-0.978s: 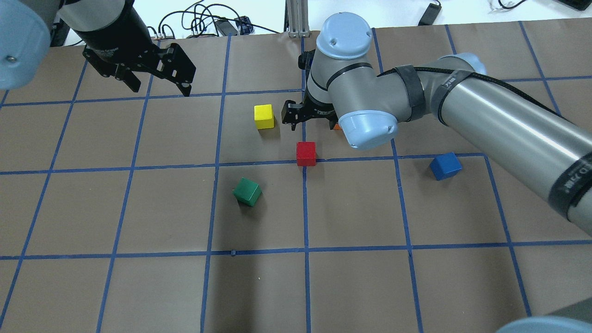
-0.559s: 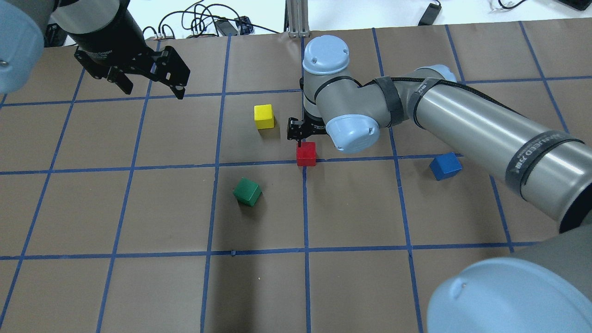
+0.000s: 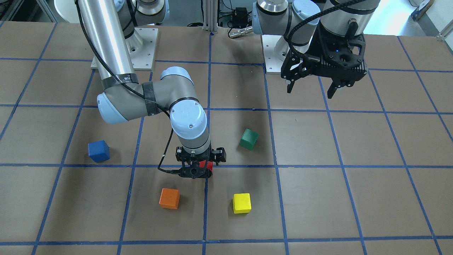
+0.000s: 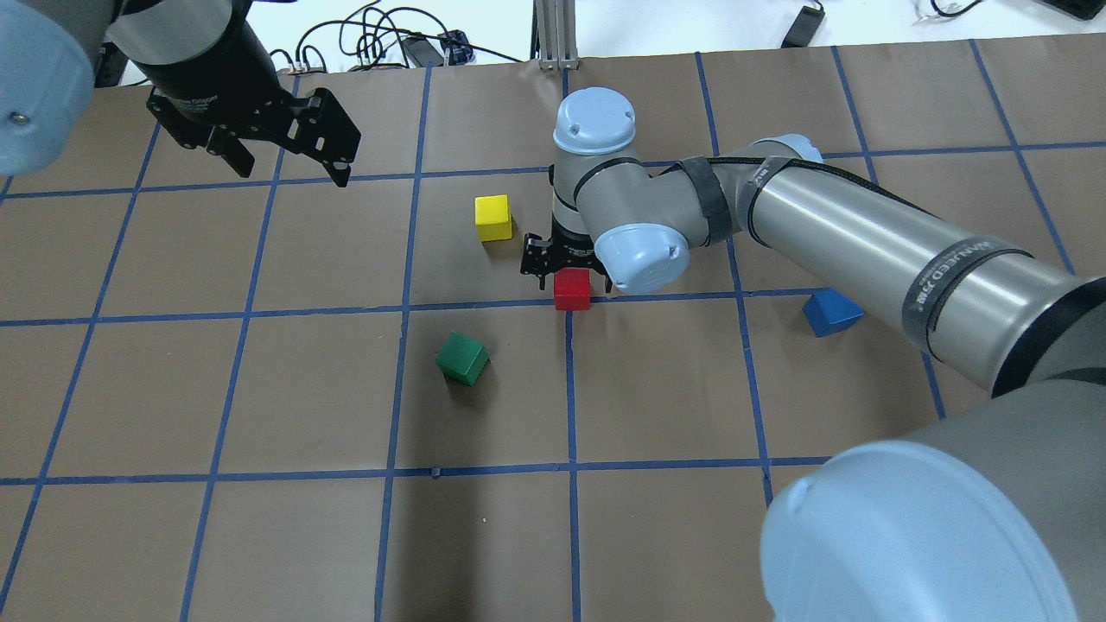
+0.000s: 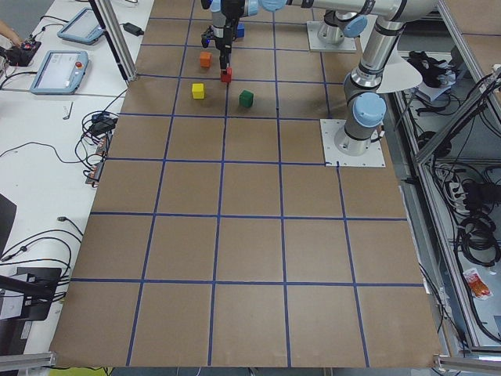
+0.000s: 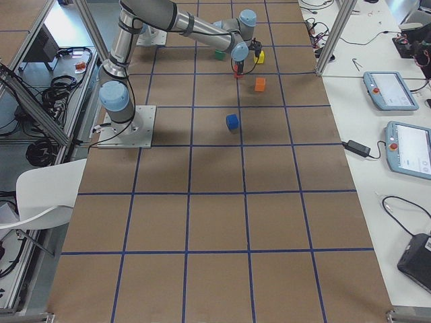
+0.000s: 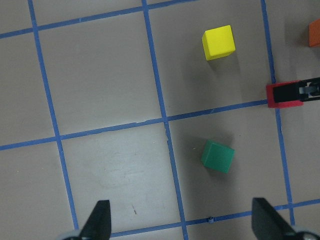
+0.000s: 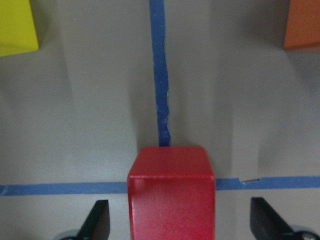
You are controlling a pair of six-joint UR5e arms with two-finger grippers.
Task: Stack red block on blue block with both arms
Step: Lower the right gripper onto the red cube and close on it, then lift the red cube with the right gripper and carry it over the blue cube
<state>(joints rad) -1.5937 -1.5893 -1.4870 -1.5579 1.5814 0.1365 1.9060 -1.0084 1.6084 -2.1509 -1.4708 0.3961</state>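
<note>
The red block (image 4: 572, 289) sits on a blue grid-line crossing near the table's middle. My right gripper (image 4: 563, 269) is low over it and open. In the right wrist view the red block (image 8: 171, 192) lies between the two fingers (image 8: 98, 220), which stand well apart from its sides. In the front view, the red block (image 3: 205, 164) shows only partly behind the right gripper (image 3: 198, 169). The blue block (image 4: 831, 311) lies alone to the right, partly under my right forearm, and also shows in the front view (image 3: 98, 151). My left gripper (image 4: 294, 171) hangs open and empty above the far left.
A yellow block (image 4: 493, 217) lies left of the right gripper. A green block (image 4: 462, 358) lies nearer me, to the left. An orange block (image 3: 169, 198) lies beyond the red one, hidden under the wrist in the overhead view. Cables lie past the table's far edge.
My right gripper has moved toward me and down, from beyond the red block to straddling it. The blocks have not moved. My left gripper has barely shifted.
</note>
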